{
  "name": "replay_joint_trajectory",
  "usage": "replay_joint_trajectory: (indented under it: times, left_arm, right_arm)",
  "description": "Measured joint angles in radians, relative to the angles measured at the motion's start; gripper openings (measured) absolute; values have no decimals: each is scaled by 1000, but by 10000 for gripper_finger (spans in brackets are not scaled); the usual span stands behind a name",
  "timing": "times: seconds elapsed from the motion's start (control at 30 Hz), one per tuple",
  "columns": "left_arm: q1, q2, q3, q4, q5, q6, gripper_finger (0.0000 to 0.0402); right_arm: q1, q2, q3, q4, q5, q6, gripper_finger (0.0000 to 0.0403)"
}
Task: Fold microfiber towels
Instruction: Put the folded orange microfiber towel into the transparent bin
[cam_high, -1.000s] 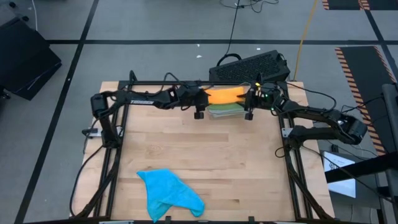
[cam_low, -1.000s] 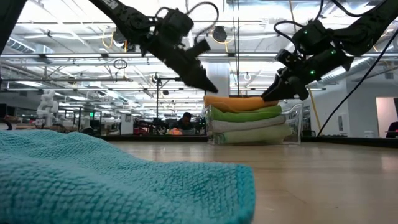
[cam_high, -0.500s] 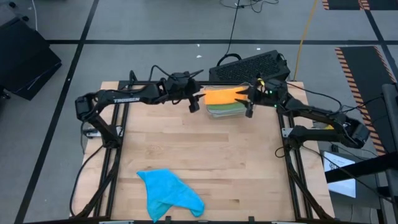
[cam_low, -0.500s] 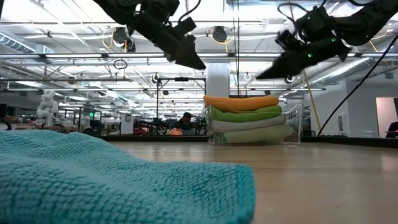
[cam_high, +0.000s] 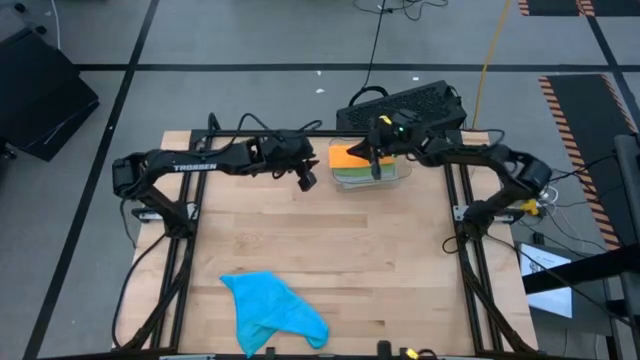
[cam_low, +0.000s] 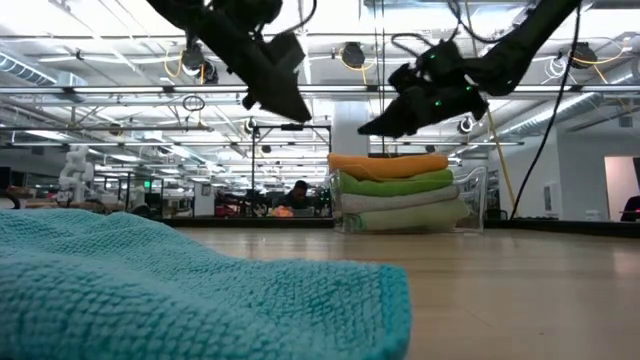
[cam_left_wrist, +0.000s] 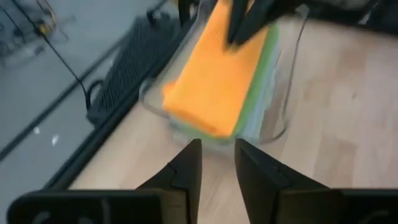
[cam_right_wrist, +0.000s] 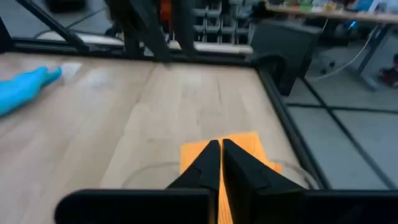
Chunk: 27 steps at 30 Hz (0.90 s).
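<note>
We see the right tool (cam_high: 376, 172) pinched closed and empty, hanging above the orange towel (cam_high: 347, 156) that tops the folded stack in the clear bin (cam_high: 404, 174). The left tool (cam_high: 308, 180), just beside that bin, is narrowly parted and empty. A blue towel (cam_high: 272, 310) lies crumpled on the desk (cam_high: 320, 240), well apart from both tools.

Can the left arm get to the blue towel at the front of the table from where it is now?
Probably yes: the blue towel lies alone on bare table, and the left gripper hangs empty beside the clear bin.
</note>
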Motion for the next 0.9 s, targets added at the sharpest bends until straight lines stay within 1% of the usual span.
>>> replay_joint_trajectory:
  times: [0.13,0.2,0.23,0.3,0.33,0.4,0.47,0.5,0.57,0.7,0.9]
  left_arm:
    - [-42,-63,-68,26,-100,-25,80]
    - [-57,-94,-109,75,-129,-38,74]
    - [-65,-117,-136,70,-134,-40,72]
    - [-81,-140,-167,158,-140,-47,67]
    - [-86,-158,-190,186,-139,-50,65]
    - [-95,-186,-231,180,-142,-56,63]
    - [-107,-197,-253,241,-143,-58,61]
    - [-112,-209,-268,233,-143,-59,61]
    - [-127,-210,-273,270,-142,-60,60]
    - [-154,-208,-278,292,-143,-45,60]
    - [-192,-209,-277,316,-158,-29,60]
  right_arm:
    - [-4,85,32,3,-5,-20,8]
    - [-12,119,32,1,-41,-29,5]
    - [-15,135,32,1,-56,-31,3]
    - [-22,155,32,-10,-54,-26,1]
    - [-23,160,32,-20,-46,-25,2]
    - [-24,163,32,-41,-19,-28,1]
    - [-28,163,32,-64,8,-33,1]
    - [-28,163,32,-74,20,-36,1]
    - [-35,163,32,-104,30,-54,1]
    - [-37,177,32,-126,30,-53,1]
    - [-36,247,34,-98,25,-49,0]
